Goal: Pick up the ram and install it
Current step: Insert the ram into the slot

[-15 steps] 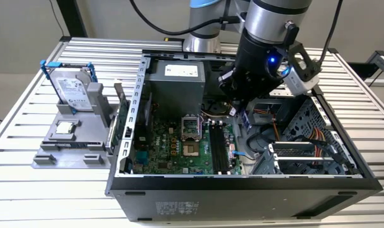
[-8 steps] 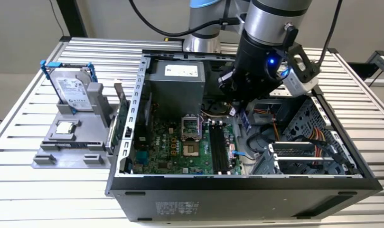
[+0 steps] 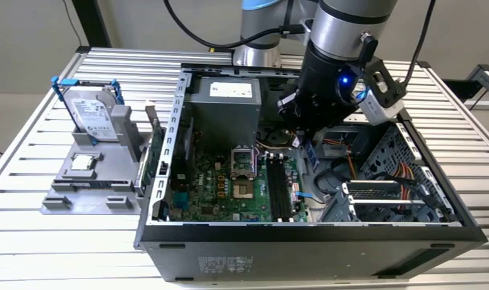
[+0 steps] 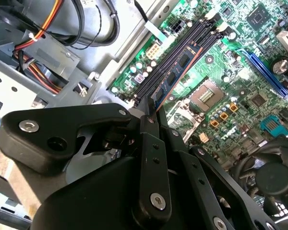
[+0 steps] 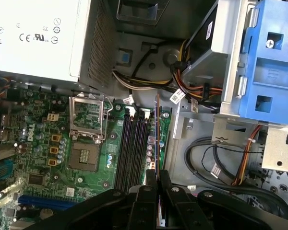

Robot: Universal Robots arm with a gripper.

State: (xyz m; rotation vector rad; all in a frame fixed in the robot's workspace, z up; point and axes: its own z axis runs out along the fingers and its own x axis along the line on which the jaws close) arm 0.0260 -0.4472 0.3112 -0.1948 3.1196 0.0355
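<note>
My gripper [image 3: 306, 140] reaches down into the open computer case [image 3: 309, 232] and is shut on the ram [image 4: 176, 73], a slim blue-green stick with black chips. The stick hangs on edge above and to one side of the black memory slots [image 3: 278, 188] of the green motherboard [image 3: 220, 193], running parallel to them. In the first wrist view the ram [image 5: 157, 136] shows edge-on, to the right of the slots, over the board's edge, with the black fingers [image 5: 150, 184] pinching it near its middle. In the second wrist view the fingertips [image 4: 148, 123] clamp the stick near its middle. It touches no slot.
A grey power supply [image 3: 224, 103] fills the case's back. The open CPU socket [image 3: 242, 175] lies beside the slots. Cables [image 5: 216, 153] and a blue drive cage [image 5: 273, 57] crowd the other side. Outside the case, a grey stand [image 3: 87, 181] holds a hard drive [image 3: 91, 112] and a CPU chip [image 3: 83, 162].
</note>
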